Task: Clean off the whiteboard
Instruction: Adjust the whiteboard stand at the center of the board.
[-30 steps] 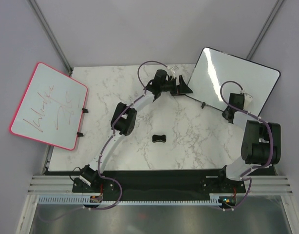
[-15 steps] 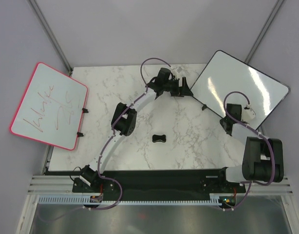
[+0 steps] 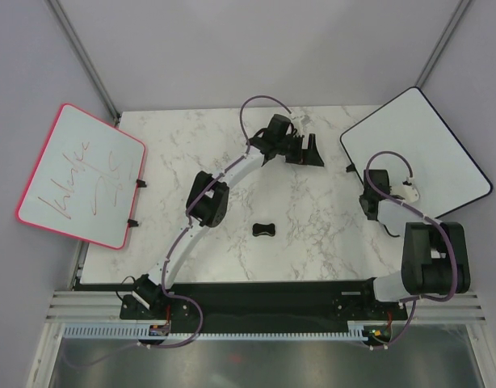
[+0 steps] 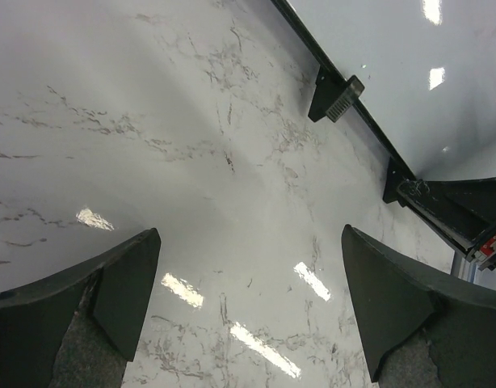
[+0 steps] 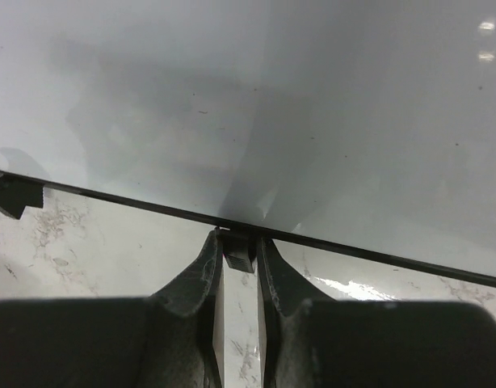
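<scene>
The whiteboard [image 3: 418, 153], black-framed and wiped clean, lies at the table's back right and overhangs the right edge. It also shows in the left wrist view [image 4: 409, 73] and fills the right wrist view [image 5: 272, 105]. My right gripper [image 3: 369, 192] is shut on a small black clip [image 5: 240, 252] on the board's near-left frame edge. My left gripper [image 3: 314, 152] is open and empty over bare marble at the back middle, just left of the board; its midpoint shows in the left wrist view [image 4: 248, 315].
A small black bone-shaped eraser [image 3: 266, 229] lies on the marble table [image 3: 232, 250] near the middle. A pink-framed whiteboard [image 3: 82, 174] with red scribbles overhangs the left edge. A second black clip [image 4: 335, 95] sticks out from the black-framed board's edge.
My right gripper has swung the black-framed whiteboard clockwise and to the right, out over the table's right edge. My left gripper has shifted slightly toward the table's near side.
</scene>
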Controlling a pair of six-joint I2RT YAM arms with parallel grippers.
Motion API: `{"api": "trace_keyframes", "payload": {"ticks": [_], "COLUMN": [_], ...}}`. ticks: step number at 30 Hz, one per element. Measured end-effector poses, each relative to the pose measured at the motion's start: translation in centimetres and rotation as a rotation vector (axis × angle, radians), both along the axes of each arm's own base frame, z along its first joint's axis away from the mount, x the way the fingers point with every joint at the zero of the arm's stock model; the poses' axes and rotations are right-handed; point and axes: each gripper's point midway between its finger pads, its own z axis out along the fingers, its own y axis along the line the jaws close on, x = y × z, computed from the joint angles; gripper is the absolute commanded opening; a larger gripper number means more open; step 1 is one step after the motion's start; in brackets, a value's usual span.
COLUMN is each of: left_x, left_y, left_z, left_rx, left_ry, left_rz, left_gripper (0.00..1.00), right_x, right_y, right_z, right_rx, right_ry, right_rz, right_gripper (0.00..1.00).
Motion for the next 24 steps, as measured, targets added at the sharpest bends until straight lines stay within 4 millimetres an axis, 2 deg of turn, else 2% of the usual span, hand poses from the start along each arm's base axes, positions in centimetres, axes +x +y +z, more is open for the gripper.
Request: {"api": "trace_keyframes", "payload": {"ticks": [20, 24], "left_x": [-0.35, -0.35], "left_y": [-0.24, -0.24], "left_z": [-0.18, -0.18], "left_rx": [0.002, 0.002], "left_ry": [0.002, 0.002], "left_rz": [-0.008, -0.008], "left_gripper": [0.99, 0.99], "right_x": [-0.11, -0.73], "right_y": [-0.09, 0.12], "right_z": [0.48, 0.57], "right_rx": [-0.034, -0.062], "right_ry": [0.096, 0.137], "right_rz": [-0.008, 0.002], "right_gripper": [0.00, 0.11]}}
